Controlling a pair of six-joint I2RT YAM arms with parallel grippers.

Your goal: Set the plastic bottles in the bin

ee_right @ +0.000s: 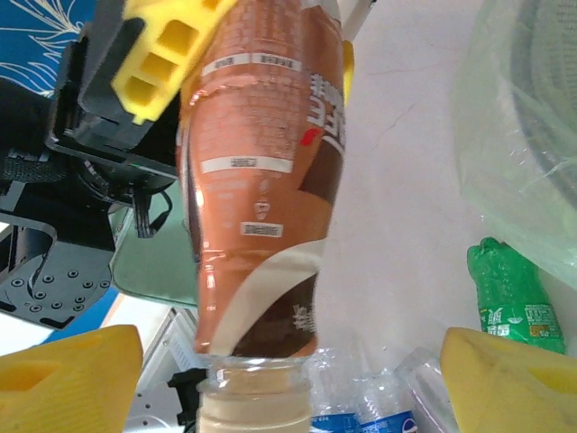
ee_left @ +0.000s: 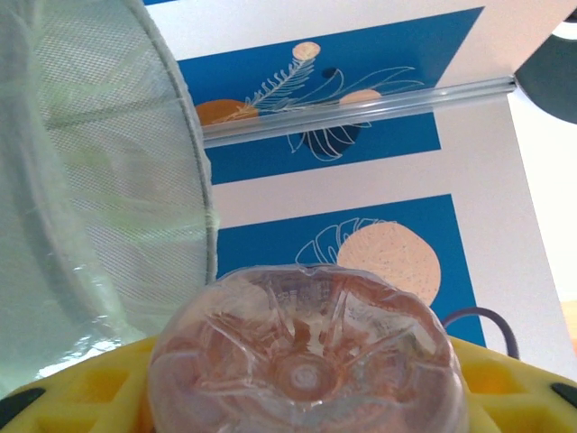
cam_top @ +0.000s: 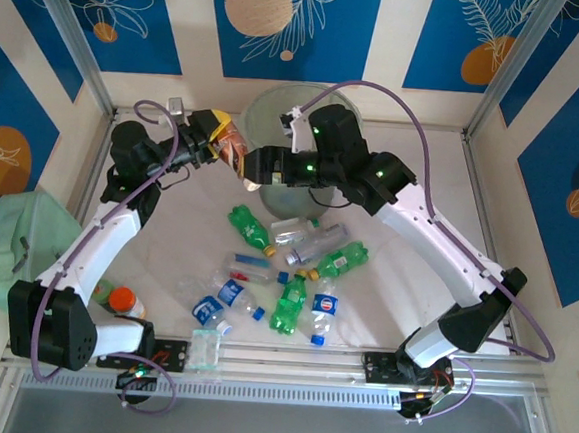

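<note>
My left gripper (cam_top: 224,136) is shut on a brown-labelled plastic bottle (cam_top: 238,156), held in the air just left of the bin (cam_top: 279,97). In the left wrist view the bottle's ribbed base (ee_left: 306,352) sits between my yellow fingers (ee_left: 77,388), with the bin's wall (ee_left: 90,180) close by. My right gripper (ee_right: 284,388) stands open, its fingertips (ee_right: 63,379) wide on either side of the bottle's cream cap (ee_right: 257,410) without touching it. Several plastic bottles lie on the table, among them a green one (cam_top: 251,227) and a blue-labelled one (cam_top: 324,310).
A mint-green boxy container (cam_top: 27,241) sits at the left edge. An orange-capped bottle (cam_top: 122,300) lies near the left arm's base. The bin's clear liner (ee_right: 532,135) hangs over a green bottle (ee_right: 514,298). Metal frame posts stand at the table's corners.
</note>
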